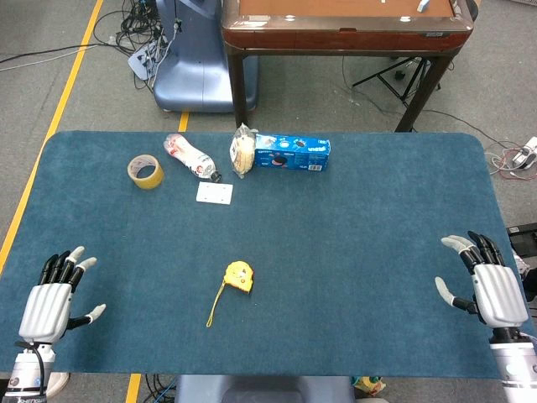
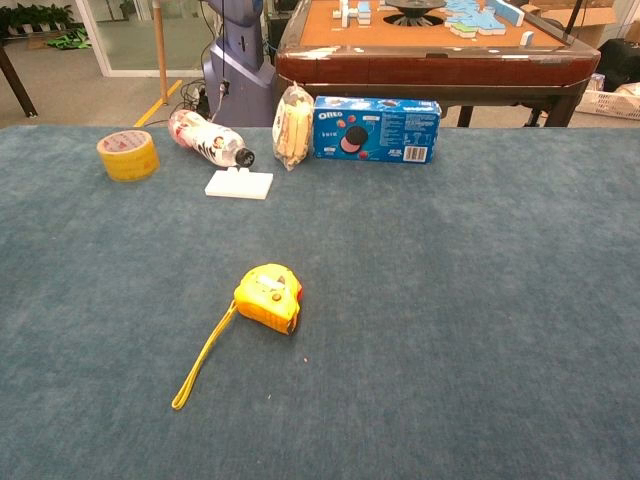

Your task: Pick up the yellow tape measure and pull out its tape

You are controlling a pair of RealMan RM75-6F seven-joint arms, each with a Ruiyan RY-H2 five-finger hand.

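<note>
The yellow tape measure (image 1: pixel 238 276) (image 2: pixel 268 296) lies on the blue table, near the middle and toward the front, with a yellow wrist strap (image 1: pixel 216 306) (image 2: pixel 203 358) trailing to its front left. My left hand (image 1: pixel 52 300) hovers above the table's front left corner, open, fingers spread, far from the tape measure. Above the front right edge hovers my right hand (image 1: pixel 488 283), also open with fingers apart and holding nothing. Neither hand shows in the chest view.
Along the far side of the table (image 1: pixel 352 252) stand a roll of yellow tape (image 1: pixel 145 171) (image 2: pixel 128 154), a lying plastic bottle (image 1: pixel 190 156) (image 2: pixel 208 138), a white card (image 1: pixel 215 193) (image 2: pixel 239 184), a wrapped snack pack (image 1: pixel 243 151) (image 2: pixel 293 126) and a blue Oreo box (image 1: pixel 292 154) (image 2: pixel 376 129). A brown table (image 1: pixel 344 25) stands behind.
</note>
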